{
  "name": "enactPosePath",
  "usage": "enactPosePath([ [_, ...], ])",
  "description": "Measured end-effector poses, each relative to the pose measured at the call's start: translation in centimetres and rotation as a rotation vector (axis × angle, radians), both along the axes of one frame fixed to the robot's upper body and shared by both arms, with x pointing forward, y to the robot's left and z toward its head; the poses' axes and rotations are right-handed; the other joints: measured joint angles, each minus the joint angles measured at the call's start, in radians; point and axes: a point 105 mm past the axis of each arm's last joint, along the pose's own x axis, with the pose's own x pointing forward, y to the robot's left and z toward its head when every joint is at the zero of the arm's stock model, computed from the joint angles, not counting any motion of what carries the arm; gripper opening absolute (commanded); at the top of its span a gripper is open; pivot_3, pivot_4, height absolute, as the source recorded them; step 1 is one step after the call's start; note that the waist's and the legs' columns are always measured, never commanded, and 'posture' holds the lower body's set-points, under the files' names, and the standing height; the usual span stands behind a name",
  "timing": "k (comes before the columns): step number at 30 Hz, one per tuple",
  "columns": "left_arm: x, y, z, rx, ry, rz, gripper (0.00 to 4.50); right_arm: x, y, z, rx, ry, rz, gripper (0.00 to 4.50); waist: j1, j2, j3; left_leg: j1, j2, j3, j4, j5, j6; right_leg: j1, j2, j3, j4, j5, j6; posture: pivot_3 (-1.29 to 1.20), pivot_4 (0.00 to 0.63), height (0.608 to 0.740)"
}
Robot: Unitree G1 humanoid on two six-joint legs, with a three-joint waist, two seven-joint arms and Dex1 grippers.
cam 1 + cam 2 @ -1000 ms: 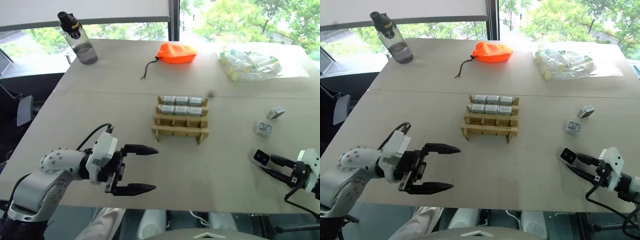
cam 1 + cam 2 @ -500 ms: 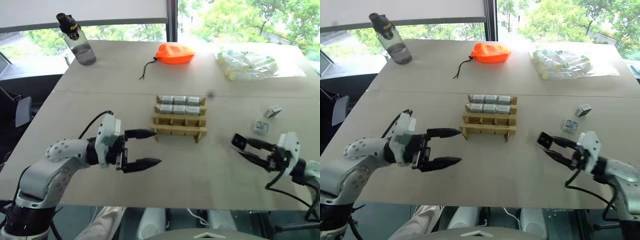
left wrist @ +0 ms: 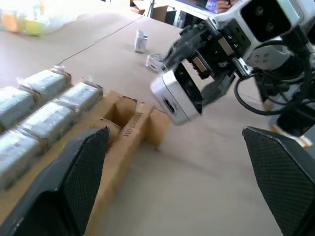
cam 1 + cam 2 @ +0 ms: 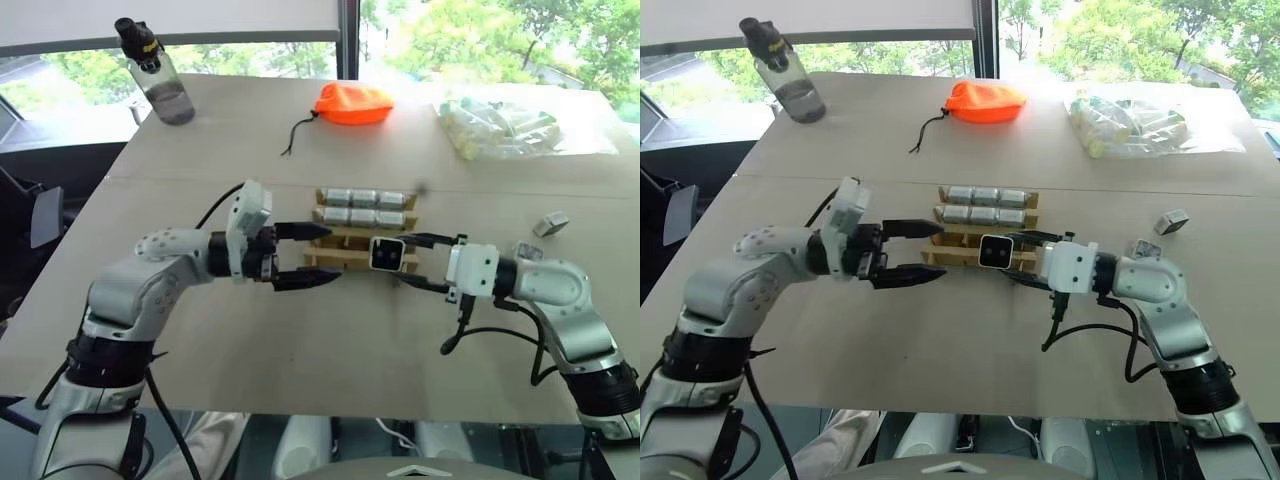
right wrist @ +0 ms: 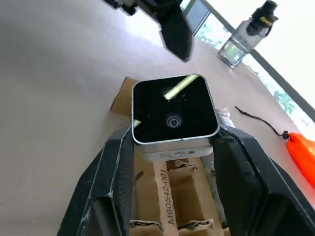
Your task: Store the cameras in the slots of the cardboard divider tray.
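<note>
My right gripper (image 4: 396, 262) is shut on a silver-grey camera (image 4: 387, 254), black lens face toward me, just above the front right of the cardboard divider tray (image 4: 350, 240). In the right wrist view the camera (image 5: 174, 110) sits between both fingers (image 5: 118, 182) over empty slots (image 5: 167, 196). My left gripper (image 4: 312, 256) stands open at the tray's front left corner, fingertips pointing at the held camera (image 3: 179, 93). Wrapped cameras (image 4: 363, 198) fill the tray's two back rows, three each. Two loose cameras (image 4: 551, 224) (image 4: 1145, 250) lie on the table at right.
At the table's far side stand a water bottle (image 4: 160, 85) on the left, an orange drawstring pouch (image 4: 353, 104) in the middle and a clear bag of pale tubes (image 4: 510, 125) on the right. Both arms reach in over the table's near edge.
My right gripper carried the camera left and up from the table's front right to the tray, rolling so the lens face turned toward me. My left gripper advanced to the tray's front left corner.
</note>
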Motion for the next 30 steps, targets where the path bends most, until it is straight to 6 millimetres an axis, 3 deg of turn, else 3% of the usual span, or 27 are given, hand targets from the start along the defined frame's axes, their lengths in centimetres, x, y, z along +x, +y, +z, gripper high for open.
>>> enactPosePath([
  [5,1.8,-1.2,-0.7,0.043,-0.009,-0.028,4.5,1.6,2.0,-0.4,-0.105,-0.184,0.018,1.73,-0.004,-0.002,0.001,-0.002,0.001,0.002,0.0,0.001,-0.001,-0.003,0.001,0.001,0.001,0.0,0.0,0.0,0.15,0.726],
  [10,2.1,-1.0,-0.2,0.072,0.021,-0.109,4.5,3.5,2.2,-0.8,-0.187,-0.36,-0.027,1.73,-0.004,-0.002,0.001,-0.003,0.001,0.006,0.0,0.001,-0.002,-0.004,0.001,0.001,0.001,0.0,0.0,0.0,0.15,0.726],
  [16,3.2,-1.0,-0.8,0.151,0.034,-0.105,4.5,4.1,3.4,-1.4,-0.211,-0.497,-0.006,1.73,-0.004,-0.002,0.001,-0.003,0.001,0.008,0.0,0.001,-0.002,-0.005,0.001,0.002,0.001,0.0,0.0,0.0,0.15,0.726],
  [23,5.0,-1.1,-0.6,0.18,0.004,-0.059,4.5,3.9,5.0,-0.3,-0.167,-0.63,0.017,1.73,-0.008,-0.002,0.001,-0.003,0.001,0.008,0.0,0.002,-0.003,-0.005,0.001,0.002,0.002,0.0,0.0,0.0,0.15,0.726],
  [30,5.2,-1.2,-0.9,0.185,0.003,-0.066,4.5,3.6,5.4,-0.4,-0.161,-0.669,0.036,1.73,-0.009,-0.002,0.001,-0.003,0.001,0.008,0.0,0.002,-0.003,-0.005,0.001,0.002,0.002,0.0,0.0,0.0,0.15,0.726],
])
